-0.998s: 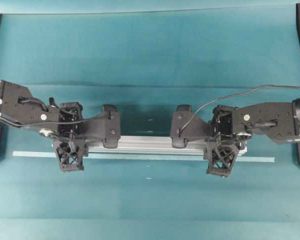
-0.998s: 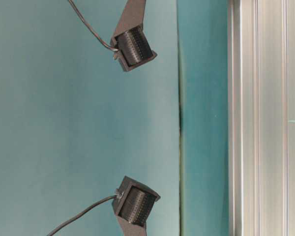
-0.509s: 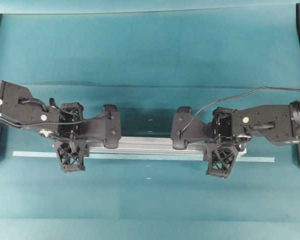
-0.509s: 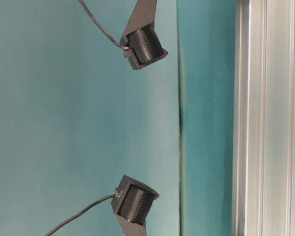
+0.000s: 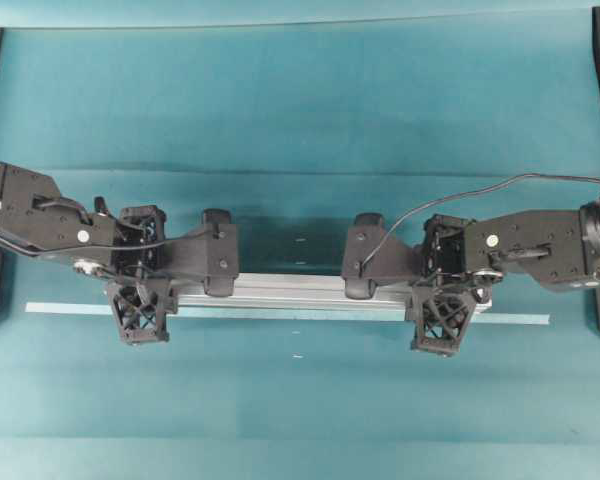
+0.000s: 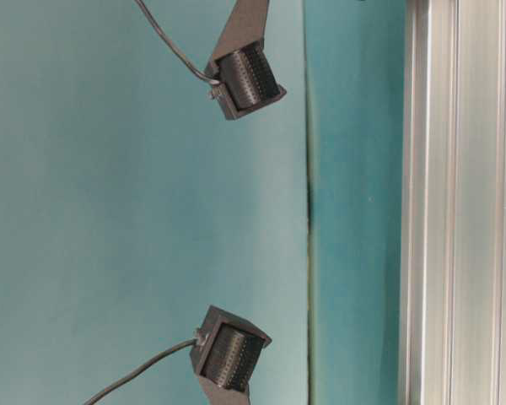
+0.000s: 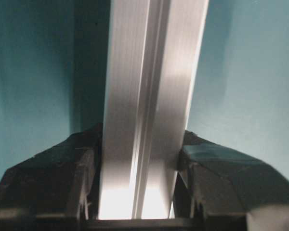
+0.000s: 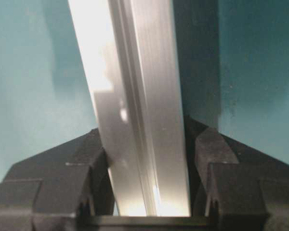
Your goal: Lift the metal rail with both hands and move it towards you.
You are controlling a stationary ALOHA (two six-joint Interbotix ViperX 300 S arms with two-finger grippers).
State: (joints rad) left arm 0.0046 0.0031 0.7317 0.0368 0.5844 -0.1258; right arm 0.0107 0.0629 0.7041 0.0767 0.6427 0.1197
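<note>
Metal rail (image 5: 300, 291) first: from overhead we see it lying crosswise at mid-table, just above the pale tape strip (image 5: 60, 308), with our left gripper (image 5: 140, 300) on its left end and our right gripper (image 5: 442, 305) on its right end, both arms reaching inward from the sides. We judge the grasp done; the carry towards us is left. At table level, the rail (image 6: 460, 202) runs along the right edge of the view, and whether it clears the teal cloth (image 6: 135, 202) we cannot tell. Our left wrist view shows the jaws pressed against both flanks of the rail (image 7: 149, 96). Our right wrist view shows the same clamp on the rail (image 8: 135, 106).
</note>
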